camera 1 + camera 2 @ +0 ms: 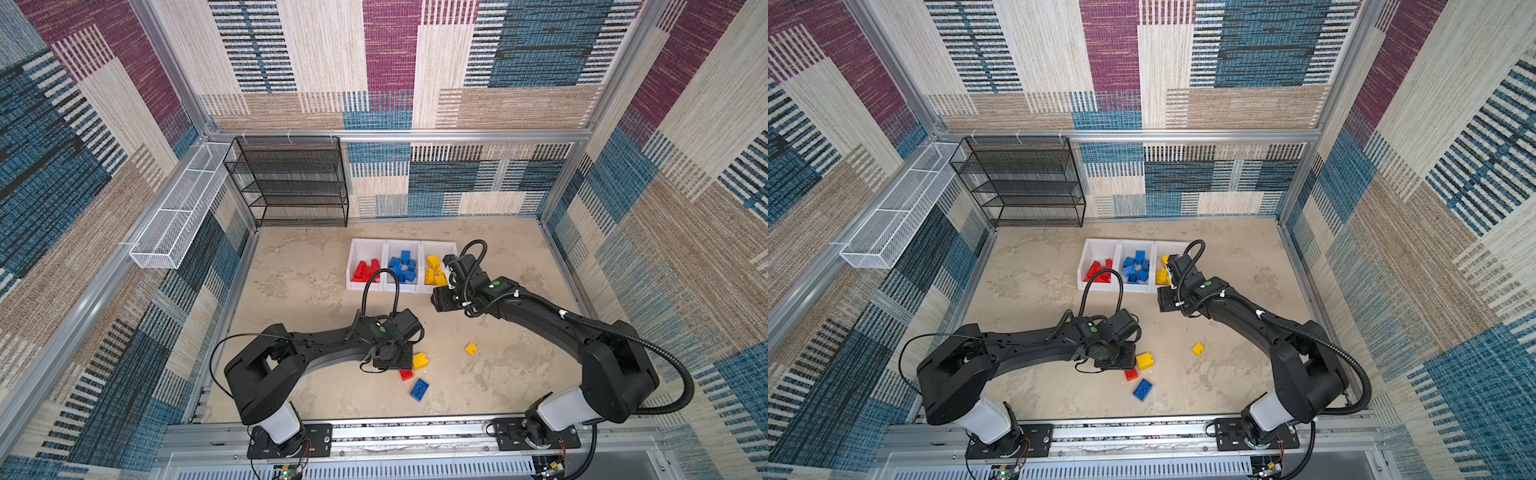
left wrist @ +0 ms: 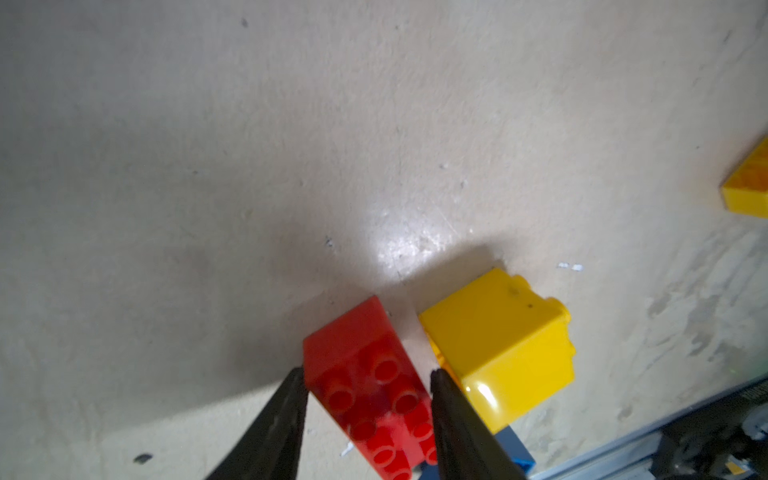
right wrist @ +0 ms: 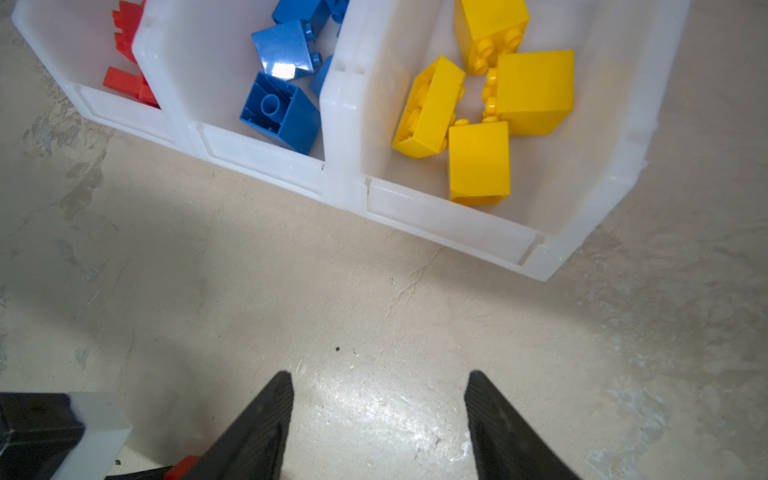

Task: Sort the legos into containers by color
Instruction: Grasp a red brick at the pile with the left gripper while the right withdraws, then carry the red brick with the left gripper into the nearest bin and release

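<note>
Tabletop (image 1: 299, 266): we see mottled, scuffed beige.
Walls (image 1: 415, 62): patchwork carpet.
Left gripper (image 2: 368, 374): astride red lego (image 2: 353, 332); whether it grips, we cannot tell.
Right gripper (image 3: 378, 376): jaws spread, holding nothing.

By the table's (image 3: 291, 291) front edge a yellow lego (image 2: 498, 345) crowds one finger (image 2: 457, 424) of the left gripper (image 2: 366, 374), beside the red lego (image 2: 361, 353); a blue lego (image 2: 513, 444) lies near. Bare table fronts the bins (image 3: 449, 226).

No text, brand or number can be read in any view. The legos (image 3: 536, 91) and containers (image 3: 453, 226) are unmarked.
</note>
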You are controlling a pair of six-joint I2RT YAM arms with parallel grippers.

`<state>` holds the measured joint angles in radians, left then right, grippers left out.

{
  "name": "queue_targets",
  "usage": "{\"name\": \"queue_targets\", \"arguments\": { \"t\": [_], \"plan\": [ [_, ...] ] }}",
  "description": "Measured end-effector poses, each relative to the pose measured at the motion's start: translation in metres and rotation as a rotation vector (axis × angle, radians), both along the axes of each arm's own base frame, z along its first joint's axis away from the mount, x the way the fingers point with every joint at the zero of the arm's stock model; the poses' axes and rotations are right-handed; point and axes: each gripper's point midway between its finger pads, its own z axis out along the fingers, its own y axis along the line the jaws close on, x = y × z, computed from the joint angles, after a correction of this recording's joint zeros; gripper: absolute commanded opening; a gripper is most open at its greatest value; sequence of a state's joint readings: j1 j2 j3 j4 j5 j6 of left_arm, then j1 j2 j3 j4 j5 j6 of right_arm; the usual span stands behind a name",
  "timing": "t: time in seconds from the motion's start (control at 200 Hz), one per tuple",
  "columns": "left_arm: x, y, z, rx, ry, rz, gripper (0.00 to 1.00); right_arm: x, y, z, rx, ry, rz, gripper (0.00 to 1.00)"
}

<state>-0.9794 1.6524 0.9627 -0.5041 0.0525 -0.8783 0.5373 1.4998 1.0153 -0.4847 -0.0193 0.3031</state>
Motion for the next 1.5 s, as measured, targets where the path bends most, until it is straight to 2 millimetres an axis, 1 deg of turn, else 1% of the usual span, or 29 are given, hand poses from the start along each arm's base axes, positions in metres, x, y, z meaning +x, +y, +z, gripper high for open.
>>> {"name": "queue_targets", "arguments": {
  "t": [0.105,0.285,0.491,0.621,0.826,0.922,1.097,1.167,1.232,1.307,1.407,1.502],
  "plan": [
    [0.002,-0.005,0.000,0.027,-0.009,-0.022,0.51,-0.003,-0.001,-0.005,0.000,0.014,0.000,0.69],
    [0.000,-0.007,-0.005,0.080,-0.004,-0.054,0.49,-0.003,0.001,-0.005,0.011,0.015,0.005,0.69],
    [-0.002,-0.006,-0.009,0.125,0.000,-0.077,0.40,-0.003,0.001,-0.005,0.015,0.017,0.006,0.69],
    [-0.002,-0.003,-0.010,0.138,-0.003,-0.082,0.37,-0.003,0.001,-0.004,0.017,0.016,0.007,0.68],
    [-0.001,0.000,-0.006,0.149,-0.020,-0.088,0.31,-0.003,0.001,-0.004,0.019,0.018,0.002,0.68],
    [0.002,0.002,-0.003,0.154,-0.040,-0.095,0.29,-0.003,0.000,-0.001,0.024,0.011,0.001,0.68],
    [0.003,0.003,-0.001,0.160,-0.053,-0.110,0.28,-0.006,-0.002,-0.001,0.027,0.011,-0.004,0.68],
    [0.008,0.006,0.005,0.169,-0.071,-0.119,0.28,-0.007,-0.002,0.001,0.030,0.007,-0.005,0.68],
    [0.020,0.008,0.016,0.160,-0.096,-0.114,0.28,-0.007,-0.002,0.003,0.033,0.001,-0.005,0.68],
    [0.047,0.014,0.036,0.144,-0.148,-0.080,0.28,-0.007,-0.002,0.005,0.035,-0.003,-0.005,0.68],
    [0.089,0.030,0.064,0.125,-0.223,-0.028,0.28,-0.005,-0.002,0.008,0.039,-0.009,-0.009,0.67],
    [0.134,0.051,0.089,0.118,-0.292,0.026,0.28,-0.006,-0.002,0.010,0.042,-0.009,-0.012,0.67]
  ]
}}
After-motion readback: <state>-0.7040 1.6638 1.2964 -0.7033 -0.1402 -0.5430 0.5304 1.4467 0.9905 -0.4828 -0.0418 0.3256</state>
